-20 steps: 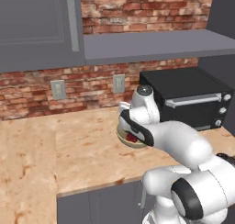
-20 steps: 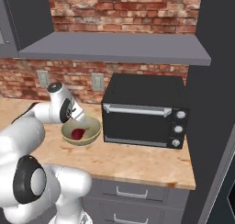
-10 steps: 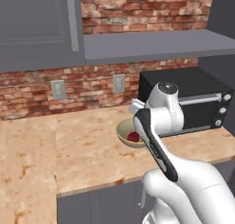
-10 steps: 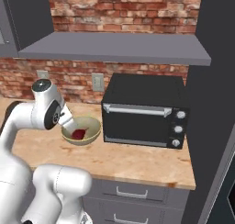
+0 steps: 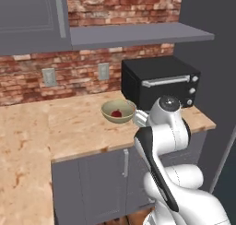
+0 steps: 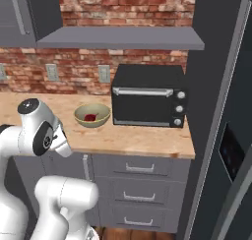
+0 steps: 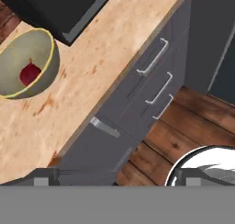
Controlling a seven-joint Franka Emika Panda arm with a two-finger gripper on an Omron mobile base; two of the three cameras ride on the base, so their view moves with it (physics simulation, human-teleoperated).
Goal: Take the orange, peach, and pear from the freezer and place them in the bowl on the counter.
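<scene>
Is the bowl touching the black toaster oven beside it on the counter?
Apart. In the right base view a strip of bare counter shows between the bowl and the toaster oven.

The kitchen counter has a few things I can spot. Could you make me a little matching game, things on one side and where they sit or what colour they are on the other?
Things:
1. bowl
2. toaster oven
3. drawers
4. shelf

Descriptions:
A. black box with knobs, standing on the counter
B. grey, stacked under the counter
C. olive-tan, with a dark red fruit inside
D. grey slab on the brick wall above the counter

Pairs: 1-C, 2-A, 3-B, 4-D
</scene>
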